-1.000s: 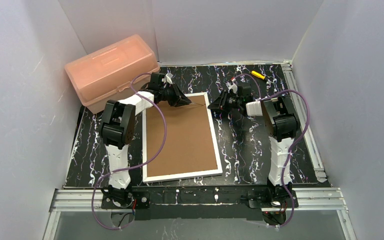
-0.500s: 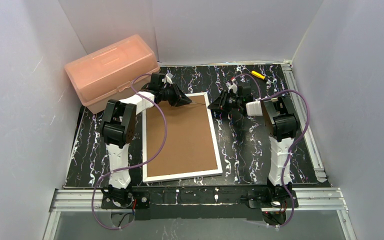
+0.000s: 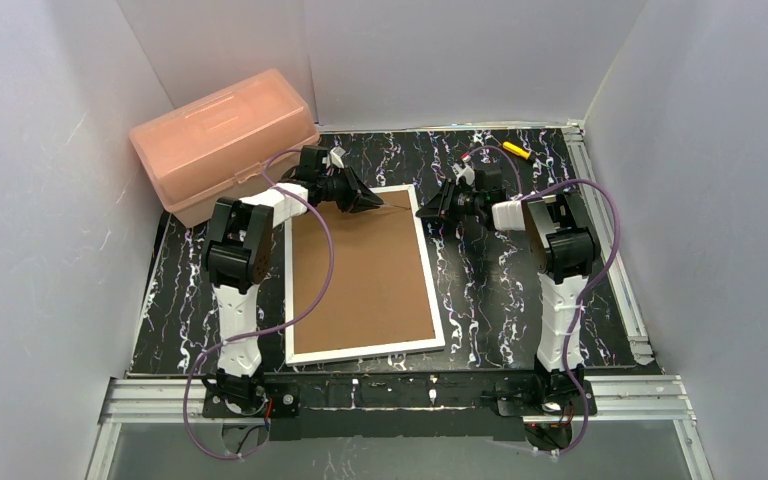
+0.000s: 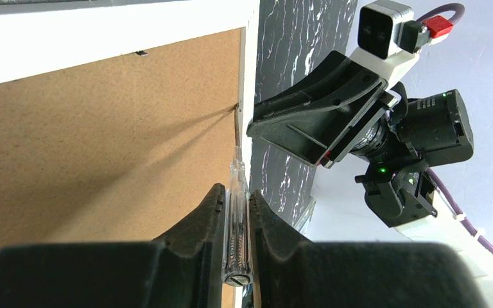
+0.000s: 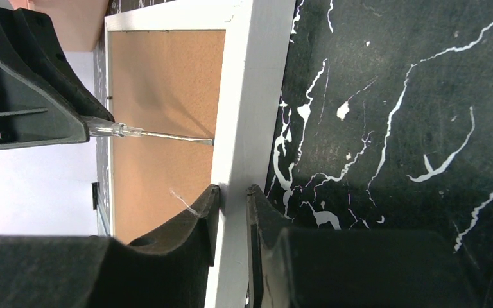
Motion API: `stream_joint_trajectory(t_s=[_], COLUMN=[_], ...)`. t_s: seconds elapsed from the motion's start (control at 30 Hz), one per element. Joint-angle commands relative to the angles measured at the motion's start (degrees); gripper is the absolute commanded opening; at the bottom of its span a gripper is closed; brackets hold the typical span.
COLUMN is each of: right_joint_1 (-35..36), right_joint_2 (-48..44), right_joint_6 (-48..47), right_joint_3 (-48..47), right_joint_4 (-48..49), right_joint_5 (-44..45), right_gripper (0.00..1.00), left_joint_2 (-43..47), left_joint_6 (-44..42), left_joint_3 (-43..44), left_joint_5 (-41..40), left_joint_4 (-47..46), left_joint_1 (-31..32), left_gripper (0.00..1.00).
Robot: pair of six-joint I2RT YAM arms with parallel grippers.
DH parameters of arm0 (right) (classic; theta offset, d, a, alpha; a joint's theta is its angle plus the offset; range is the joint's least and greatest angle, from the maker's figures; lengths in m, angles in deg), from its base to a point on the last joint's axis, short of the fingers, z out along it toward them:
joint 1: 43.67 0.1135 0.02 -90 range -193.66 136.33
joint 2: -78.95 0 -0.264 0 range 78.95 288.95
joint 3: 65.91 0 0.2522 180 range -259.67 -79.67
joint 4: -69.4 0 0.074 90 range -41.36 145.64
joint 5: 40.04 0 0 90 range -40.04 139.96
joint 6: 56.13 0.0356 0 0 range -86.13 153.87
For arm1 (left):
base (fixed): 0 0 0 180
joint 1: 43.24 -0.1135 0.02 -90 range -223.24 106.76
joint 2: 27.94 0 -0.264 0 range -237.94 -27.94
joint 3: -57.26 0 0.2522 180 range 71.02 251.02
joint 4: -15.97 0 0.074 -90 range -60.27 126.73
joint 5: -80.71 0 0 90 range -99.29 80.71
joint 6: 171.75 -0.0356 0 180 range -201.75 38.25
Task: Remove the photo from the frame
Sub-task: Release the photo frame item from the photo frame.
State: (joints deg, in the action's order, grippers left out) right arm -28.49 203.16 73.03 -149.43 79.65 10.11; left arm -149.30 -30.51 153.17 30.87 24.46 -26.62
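- From the top, the frame (image 3: 431, 280) lies flat on the black table (image 3: 520, 300) with its brown back board (image 3: 360, 270) facing up, just where it lay a second ago
- The left gripper (image 3: 372, 204) sits over the far edge of the frame, and the right gripper (image 3: 425, 210) has shifted only a tiny bit at the far right corner
- The pink box (image 3: 225, 140) sits close to the frame at the far left
- The photo cannot be seen; I think it is still hidden under the back board
- In the left wrist view, the left gripper (image 4: 235, 192) is clamped on a see-through screwdriver (image 4: 236, 218)
- Its thin tip pokes into the crack where the back board (image 4: 103, 141) meets the white edge of the frame (image 4: 103, 45)
- In the right wrist view, the right gripper (image 5: 230, 192) has squeezed in a little, and its fingers now pinch the white edge of the frame (image 5: 250, 96)
- The screwdriver (image 5: 160, 135) reaches across the board from the left gripper (image 5: 83, 125)
- I think this grip keeps the frame from sliding, so the back can be pried up next
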Motion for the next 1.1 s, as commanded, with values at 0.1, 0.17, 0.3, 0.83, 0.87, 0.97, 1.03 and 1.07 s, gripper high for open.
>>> stream_joint_trajectory(t_s=[0.1,0.17,0.3,0.83,0.87,0.97,1.03,1.07], right_joint_1=[2.28,2.4,2.56,3.73,3.73,3.9,4.01,4.11], right_joint_2=[2.47,2.46,2.48,1.22,1.19,1.15,1.14,1.15], right_joint_6=[-1.63,-1.67,-1.89,-4.16,-4.24,-4.52,-4.73,-4.85], right_joint_3=[-2.66,-2.73,-2.93,-3.64,-3.63,-3.68,-3.8,-3.88], right_joint_4=[-1.79,-1.95,-2.34,-5.89,-6.0,-6.37,-6.58,-6.68], right_joint_5=[-1.72,-1.7,-1.71,-0.15,-0.08,0.15,0.21,0.22], right_gripper=[0.23,0.23,0.23,0.22,0.22,0.22,0.22,0.22], left_joint_2=[-2.41,-2.39,-2.01,-0.19,0.03,0.51,0.33,0.03], left_joint_6=[-0.5,-0.27,0.7,5.59,6.24,6.78,6.83,6.74], left_joint_3=[0.86,0.95,1.42,7.37,7.75,9.12,10.74,11.67], left_joint_5=[0.85,1.07,1.5,-1.67,-2.04,-3.38,-3.59,-3.49], left_joint_4=[1.59,1.59,1.64,4.95,4.94,6.1,7.34,7.84], left_joint_1=[1.79,2.2,3.21,9.33,9.69,11.24,12.18,12.54], left_gripper=[0.0,0.0,0.0,0.0,0.0,0.0,0.0,0.0])
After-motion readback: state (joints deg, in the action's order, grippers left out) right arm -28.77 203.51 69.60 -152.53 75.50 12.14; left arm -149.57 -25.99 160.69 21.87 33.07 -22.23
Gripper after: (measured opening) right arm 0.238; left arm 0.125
